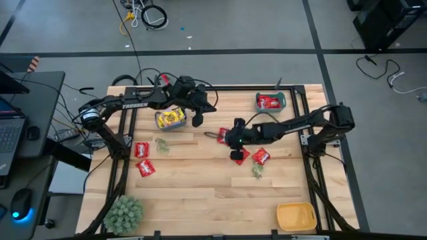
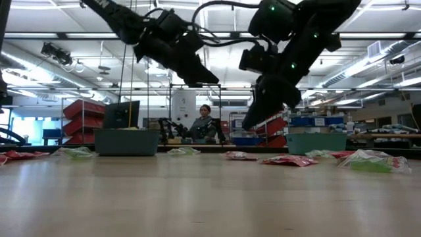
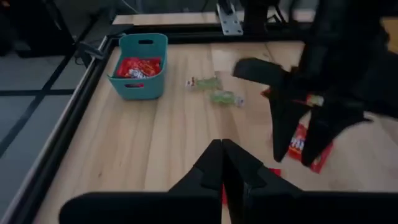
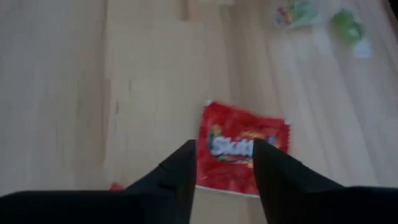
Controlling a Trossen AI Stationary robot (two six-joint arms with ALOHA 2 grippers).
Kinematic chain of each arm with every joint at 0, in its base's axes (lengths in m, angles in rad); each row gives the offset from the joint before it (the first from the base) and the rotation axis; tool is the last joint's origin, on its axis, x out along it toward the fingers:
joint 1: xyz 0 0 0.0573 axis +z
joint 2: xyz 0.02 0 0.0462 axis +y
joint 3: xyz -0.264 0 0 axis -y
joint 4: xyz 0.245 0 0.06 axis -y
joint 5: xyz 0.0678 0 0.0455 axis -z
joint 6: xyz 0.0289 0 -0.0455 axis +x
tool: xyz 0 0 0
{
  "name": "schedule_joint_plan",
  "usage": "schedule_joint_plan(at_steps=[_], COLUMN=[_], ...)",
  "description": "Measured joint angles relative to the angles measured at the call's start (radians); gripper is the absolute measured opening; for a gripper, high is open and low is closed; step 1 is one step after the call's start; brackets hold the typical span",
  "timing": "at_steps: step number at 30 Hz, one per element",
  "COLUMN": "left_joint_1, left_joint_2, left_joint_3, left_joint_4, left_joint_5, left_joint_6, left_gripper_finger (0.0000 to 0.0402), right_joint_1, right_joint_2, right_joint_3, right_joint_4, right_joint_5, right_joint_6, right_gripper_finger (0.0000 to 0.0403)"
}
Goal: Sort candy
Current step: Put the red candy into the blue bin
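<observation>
red candy: we count shiny red flat packets all over the wooden surface (image 1: 200, 193). One sits right under the right tool, a glossy red wrapper (image 4: 244, 148) with white lettering and a crinkled edge. Another red packet (image 1: 261, 157) lies just beside that tool, and two more (image 1: 142, 149) (image 1: 145, 168) sit near the left side of the surface.

red candy, sorted: a teal bin (image 1: 283, 101) at the far right holds a bunch of red packets (image 1: 269, 102).

yellow candy: bright yellow packets (image 1: 171, 119) are piled in another bin, just below the left tool in the high view.

green candy: smaller pale green ones, kinda see-through looking. We see one (image 1: 162, 144) near the left red packets, one (image 1: 257, 171) close to the right tool, and two (image 3: 204, 82) (image 3: 226, 98) lying near the teal bin.

right tool: the right tool (image 4: 224, 163) hangs over the middle of the surface with its fingers apart, empty, the red wrapper showing in the gap between them.

left tool: the left tool (image 3: 222, 163) is up over the far-middle part of the surface, fingers pressed together, nothing in them as far as we can see.

other stuff: a fuzzy green plant (image 1: 123, 212) at the near left corner, a yellow-orange bin (image 1: 295, 216) at the near right corner.
</observation>
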Motion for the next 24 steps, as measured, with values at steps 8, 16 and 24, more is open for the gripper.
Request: schedule_joint_plan(at_steps=[8, 16, 24], left_joint_1=[-0.006, -0.008, -0.009], left_joint_2=[-0.067, -0.152, -0.182], left_joint_3=[-0.264, -0.420, -0.484], left_joint_4=[0.341, 0.430, 0.461], left_joint_5=[0.009, -0.007, -0.014], left_joint_6=[-0.077, -0.137, -0.142], left_gripper_finger=[0.0002, 0.0002, 0.0001], right_joint_1=[0.033, -0.023, -0.090], right_joint_2=[0.118, 0.172, 0.189], right_joint_3=[-0.001, 0.001, 0.004], right_joint_4=[0.014, 0.042, 0.063], right_joint_5=[0.041, 0.042, -0.109], right_joint_6=[0.030, 0.065, 0.057], right_gripper_finger=[0.0163, 0.0139, 0.0018])
